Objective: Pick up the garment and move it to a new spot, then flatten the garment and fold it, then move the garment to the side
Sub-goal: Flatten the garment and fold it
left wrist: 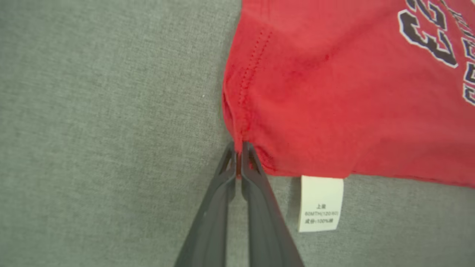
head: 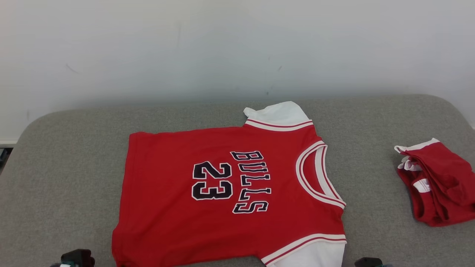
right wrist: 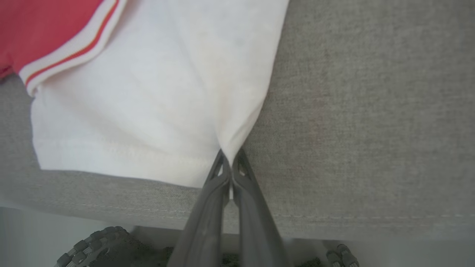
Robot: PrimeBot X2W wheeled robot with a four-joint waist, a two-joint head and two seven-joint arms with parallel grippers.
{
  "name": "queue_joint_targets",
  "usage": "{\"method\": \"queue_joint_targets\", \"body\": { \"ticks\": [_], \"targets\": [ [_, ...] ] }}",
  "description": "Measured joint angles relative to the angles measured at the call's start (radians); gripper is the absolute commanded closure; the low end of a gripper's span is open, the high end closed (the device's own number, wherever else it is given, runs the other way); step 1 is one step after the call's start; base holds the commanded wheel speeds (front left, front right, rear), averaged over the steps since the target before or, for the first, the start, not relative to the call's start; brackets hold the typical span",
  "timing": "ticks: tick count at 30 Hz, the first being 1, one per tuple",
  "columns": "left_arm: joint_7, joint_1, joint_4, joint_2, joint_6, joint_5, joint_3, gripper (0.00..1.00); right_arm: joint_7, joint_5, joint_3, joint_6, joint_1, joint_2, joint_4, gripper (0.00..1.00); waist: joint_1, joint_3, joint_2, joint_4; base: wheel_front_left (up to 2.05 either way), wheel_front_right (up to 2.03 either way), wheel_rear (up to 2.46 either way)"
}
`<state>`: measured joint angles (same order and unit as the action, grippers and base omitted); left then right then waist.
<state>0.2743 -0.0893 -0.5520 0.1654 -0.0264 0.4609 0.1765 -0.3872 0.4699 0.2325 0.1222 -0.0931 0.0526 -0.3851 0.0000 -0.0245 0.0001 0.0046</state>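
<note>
Red jersey (head: 222,193) lies spread flat in the middle of a grey cushion (head: 66,178), front up. Its black "BULLS 23" print (head: 232,181) is turned sideways. The white-trimmed collar (head: 319,174) points to the right and the hem (head: 124,193) to the left. One white sleeve (head: 278,111) reaches toward the pale wall (head: 222,48). The other sleeve (head: 315,256) lies at the near edge of the cushion.

The left pincer (left wrist: 239,148) is closed on the jersey's near hem corner, right at the side seam. A sliver of red cloth shows between its two dark fingers (left wrist: 259,207). A white label (left wrist: 321,204) with small print sticks out from under the side seam just beside them and lies flat on the grey fabric.

The right pincer (right wrist: 230,155) is closed on the outer corner of the near sleeve. White cloth is pinched between its fingers and gathers into a small fold that rises from the grip. The cushion's stitched front edge runs just below it.

A second red bundle (head: 438,185) with white trim sits folded at the far right of the cushion, well apart from the jersey.
</note>
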Motion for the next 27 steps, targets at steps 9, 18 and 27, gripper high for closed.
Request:
{"method": "queue_joint_targets", "body": {
  "ticks": [9, 18, 27],
  "targets": [
    [-0.065, 0.003, 0.121, -0.016, -0.013, 0.011, -0.028, 1.00, 0.007, 0.113, -0.056, -0.059, -0.027, -0.003, 0.197, 1.00, 0.0000, -0.009, 0.0001, -0.006, 0.00, 0.00, 0.00],
    [-0.069, -0.021, 0.165, -0.006, -0.027, 0.005, -0.033, 1.00, -0.016, 0.162, -0.116, -0.071, 0.081, 0.011, 0.329, 1.00, 0.0000, -0.006, 0.0001, -0.013, 0.00, 0.00, 0.00],
    [-0.025, -0.151, 0.131, 0.008, -0.035, 0.005, -0.039, 1.00, -0.077, 0.181, -0.132, -0.061, 0.211, 0.026, 0.316, 1.00, 0.0000, 0.022, 0.0001, -0.014, 0.00, 0.00, 0.00]
  ]
}}
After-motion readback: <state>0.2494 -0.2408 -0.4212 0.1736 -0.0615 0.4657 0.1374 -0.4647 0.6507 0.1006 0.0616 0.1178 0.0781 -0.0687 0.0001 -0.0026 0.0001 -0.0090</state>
